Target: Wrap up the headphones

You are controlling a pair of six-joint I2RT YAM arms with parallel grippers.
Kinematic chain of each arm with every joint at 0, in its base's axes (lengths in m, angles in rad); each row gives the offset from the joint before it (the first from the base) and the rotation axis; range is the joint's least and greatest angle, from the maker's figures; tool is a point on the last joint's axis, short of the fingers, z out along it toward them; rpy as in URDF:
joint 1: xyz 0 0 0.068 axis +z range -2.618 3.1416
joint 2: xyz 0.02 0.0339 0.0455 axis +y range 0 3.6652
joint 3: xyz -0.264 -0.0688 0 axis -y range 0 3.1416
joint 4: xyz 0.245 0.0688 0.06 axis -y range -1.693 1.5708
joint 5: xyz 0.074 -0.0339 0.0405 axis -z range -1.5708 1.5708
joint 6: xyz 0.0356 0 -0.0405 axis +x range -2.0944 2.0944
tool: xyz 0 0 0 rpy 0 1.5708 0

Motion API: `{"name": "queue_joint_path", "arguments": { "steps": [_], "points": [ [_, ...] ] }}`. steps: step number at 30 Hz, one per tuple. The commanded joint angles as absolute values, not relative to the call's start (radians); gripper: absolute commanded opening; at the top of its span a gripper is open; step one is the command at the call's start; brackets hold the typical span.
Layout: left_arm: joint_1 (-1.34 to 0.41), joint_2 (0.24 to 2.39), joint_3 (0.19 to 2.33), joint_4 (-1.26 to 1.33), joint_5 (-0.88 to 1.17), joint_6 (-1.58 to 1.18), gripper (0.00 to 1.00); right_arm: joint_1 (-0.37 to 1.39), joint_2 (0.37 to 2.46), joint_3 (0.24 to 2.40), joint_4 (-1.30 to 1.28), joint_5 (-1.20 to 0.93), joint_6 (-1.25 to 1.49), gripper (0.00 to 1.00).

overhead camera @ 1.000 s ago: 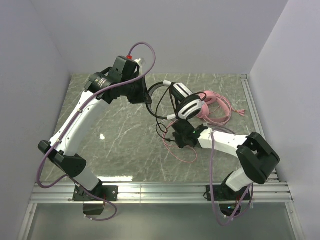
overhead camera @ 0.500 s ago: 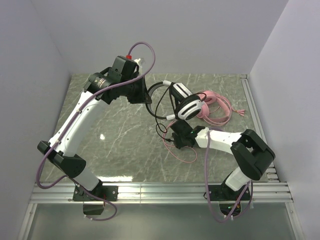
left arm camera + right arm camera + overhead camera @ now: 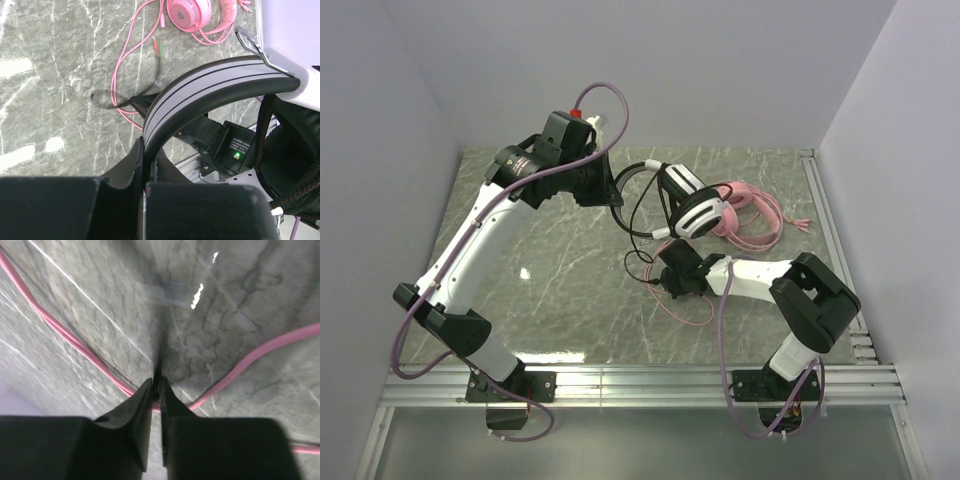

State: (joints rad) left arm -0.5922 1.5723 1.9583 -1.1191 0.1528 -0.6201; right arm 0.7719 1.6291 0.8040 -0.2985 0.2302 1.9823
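Observation:
The black and white headphones (image 3: 691, 205) hang above the table, and my left gripper (image 3: 616, 194) is shut on their striped headband (image 3: 210, 80). In the left wrist view the left gripper (image 3: 148, 150) pinches the band's lower end. Their thin black cable (image 3: 628, 214) loops down to my right gripper (image 3: 663, 278), which hovers low over the marble. In the right wrist view the right gripper (image 3: 157, 385) is shut on the black cable (image 3: 159, 352). The pink headphones (image 3: 744, 211) lie at the back right. Their pink cable (image 3: 686, 312) trails beneath the right gripper.
A metal rail (image 3: 820, 210) runs along the table's right edge, and another rail (image 3: 640, 380) runs along the front by the arm bases. Pale walls close in the back and both sides. The pink cable (image 3: 75, 345) crosses the marble under the right fingers.
The right gripper has narrowed onto the black cable, and its arm has shifted slightly left. The left arm and the raised headphones have stayed still.

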Motion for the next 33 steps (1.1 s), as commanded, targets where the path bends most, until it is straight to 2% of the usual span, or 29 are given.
{"name": "queue_joint_path", "arguments": {
  "steps": [1,5,9,14,19,26,33],
  "points": [
    [-0.589,1.506,1.988,-1.026,0.206,-0.632,0.0,0.761,1.666,0.752,-0.275,0.183,2.158,0.08],
    [-0.583,1.502,1.994,-1.032,0.199,-0.624,0.0,0.749,1.64,0.723,-0.275,0.204,2.168,0.0],
    [-0.577,1.505,1.997,-1.037,0.201,-0.621,0.0,0.747,1.508,0.64,-0.207,0.316,2.161,0.0],
    [-0.575,1.506,2.003,-1.043,0.183,-0.62,0.0,0.746,1.336,0.638,-0.321,0.428,2.146,0.0],
    [-0.575,1.519,2.019,-1.069,0.074,-0.615,0.0,0.724,1.163,0.663,-0.429,0.492,2.103,0.0],
    [-0.555,1.577,2.097,-1.061,-0.046,-0.617,0.0,0.726,1.036,0.566,-0.428,0.425,2.059,0.0],
    [-0.483,1.696,2.195,-1.017,-0.032,-0.63,0.0,0.729,0.878,0.474,-0.477,0.434,2.031,0.0]
  ]
}}
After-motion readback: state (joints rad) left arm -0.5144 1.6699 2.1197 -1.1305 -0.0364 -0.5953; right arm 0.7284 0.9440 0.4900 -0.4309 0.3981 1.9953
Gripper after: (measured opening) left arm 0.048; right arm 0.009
